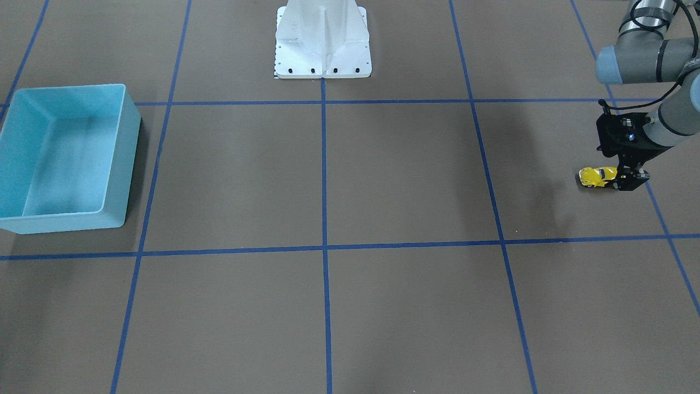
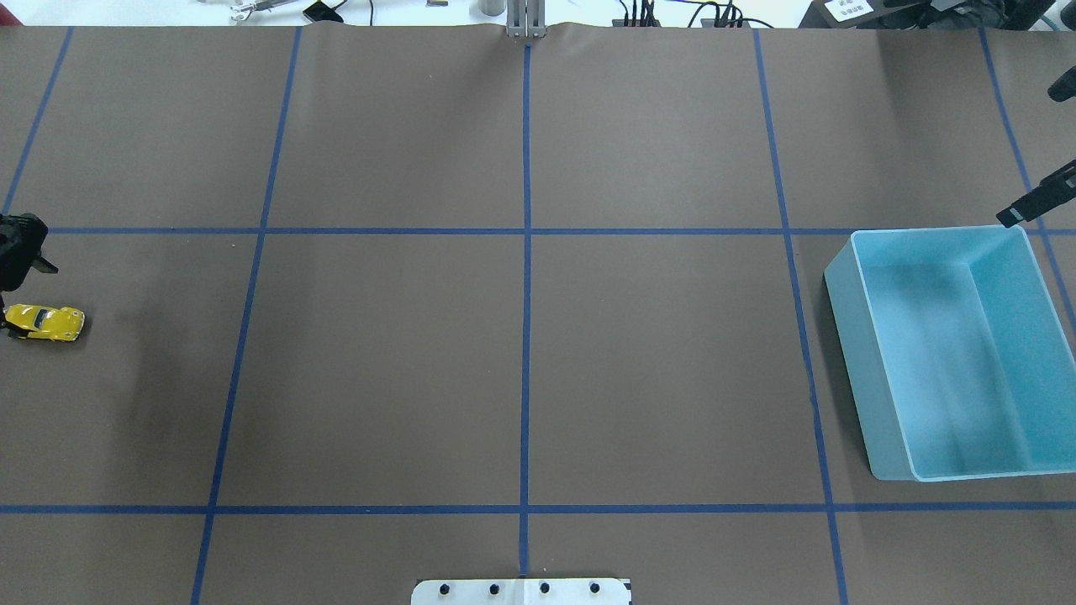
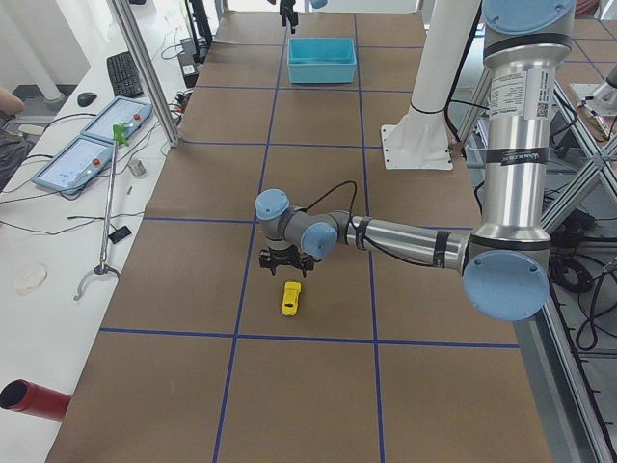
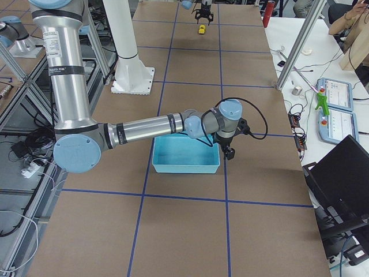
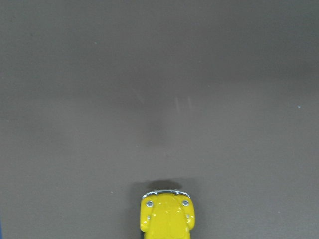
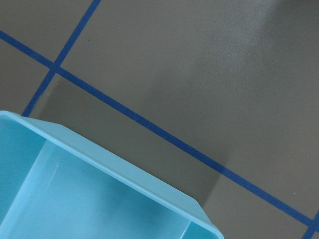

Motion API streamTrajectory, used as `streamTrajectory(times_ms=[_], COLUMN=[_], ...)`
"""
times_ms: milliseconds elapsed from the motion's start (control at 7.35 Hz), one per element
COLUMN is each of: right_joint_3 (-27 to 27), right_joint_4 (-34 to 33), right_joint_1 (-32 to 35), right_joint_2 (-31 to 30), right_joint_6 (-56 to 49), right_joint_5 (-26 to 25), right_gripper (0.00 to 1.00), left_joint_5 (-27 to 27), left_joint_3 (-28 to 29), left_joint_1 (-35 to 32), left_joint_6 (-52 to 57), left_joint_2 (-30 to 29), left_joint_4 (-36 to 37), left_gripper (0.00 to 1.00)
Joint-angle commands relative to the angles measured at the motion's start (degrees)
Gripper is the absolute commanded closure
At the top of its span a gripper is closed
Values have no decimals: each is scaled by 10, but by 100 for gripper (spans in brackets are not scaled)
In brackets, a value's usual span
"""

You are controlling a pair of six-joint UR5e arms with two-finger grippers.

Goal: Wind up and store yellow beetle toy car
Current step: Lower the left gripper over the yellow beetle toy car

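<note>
The yellow beetle toy car [image 1: 597, 177] stands on its wheels on the brown table, far on my left side [image 2: 46, 323] [image 3: 291, 297]. My left gripper [image 1: 630, 180] points down at the car's outer end, and its fingers look spread and empty. The left wrist view shows only one end of the car [image 5: 167, 216] at the bottom edge, with no fingers in sight. The light blue bin [image 1: 128, 158] [image 2: 849, 353] stands empty on my right side. My right gripper [image 2: 1009, 217] hovers by the bin's far outer corner [image 4: 229, 154]. I cannot tell whether it is open or shut.
The white robot base [image 1: 322, 44] stands at the middle of my table edge. Blue tape lines divide the brown surface into squares. A side bench with control pads [image 3: 92, 145] and a metal post [image 3: 145, 68] borders the far edge.
</note>
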Motion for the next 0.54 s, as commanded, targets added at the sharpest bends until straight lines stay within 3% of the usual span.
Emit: streamTrajectory(times_ms=[0, 408], right_joint_3=[-2, -3], right_joint_4=[0, 0], right_joint_1=[-1, -1], right_joint_2=[1, 1], right_joint_6=[0, 0], right_joint_5=[0, 0], right_gripper=[0, 0], left_joint_5=[-1, 0], left_joint_3=[38, 54], left_joint_1=[0, 1], left_joint_6=[0, -1], left_joint_2=[-6, -7], left_joint_4=[-13, -34], left_gripper=[0, 0])
